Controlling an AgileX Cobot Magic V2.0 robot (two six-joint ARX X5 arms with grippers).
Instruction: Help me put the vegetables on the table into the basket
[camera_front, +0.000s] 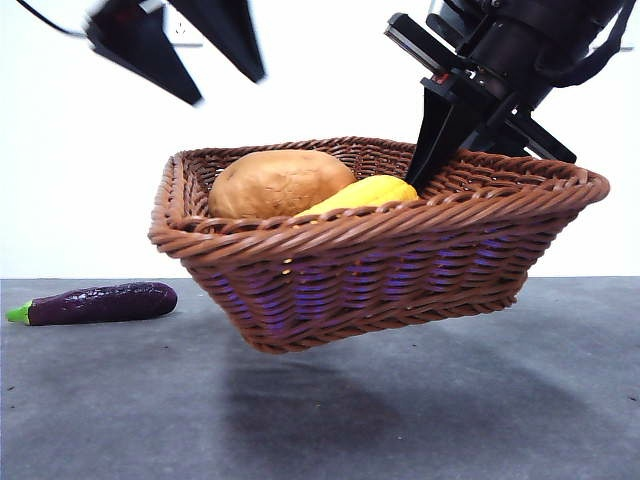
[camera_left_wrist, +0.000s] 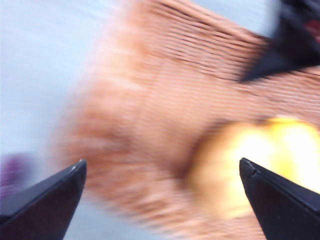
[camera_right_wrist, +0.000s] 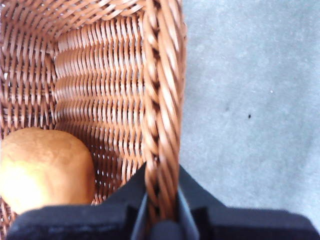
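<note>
Grey table (camera_front: 420, 420) bears eggplant (camera_front: 100, 302); right gripper (camera_right_wrist: 161, 212) clamps basket (camera_front: 400, 270) rim aloft, left gripper (camera_left_wrist: 160, 172) spread apart

Left gripper (camera_left_wrist: 160, 200) seen with jaws spread wide. Blurred brown woven wicker basket (camera_left_wrist: 200, 75) ahead; blurred yellow corn cob (camera_left_wrist: 270, 150) by one jaw.

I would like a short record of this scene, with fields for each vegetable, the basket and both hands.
potato: inside the basket
corn cob: inside the basket, next to the potato
eggplant: lying on the table, outside the basket
basket: lifted off the table and tilted
right hand: shut on the basket's rim, holding it up
left hand: open and empty, above the basket, image blurred
left to do: the eggplant
</note>
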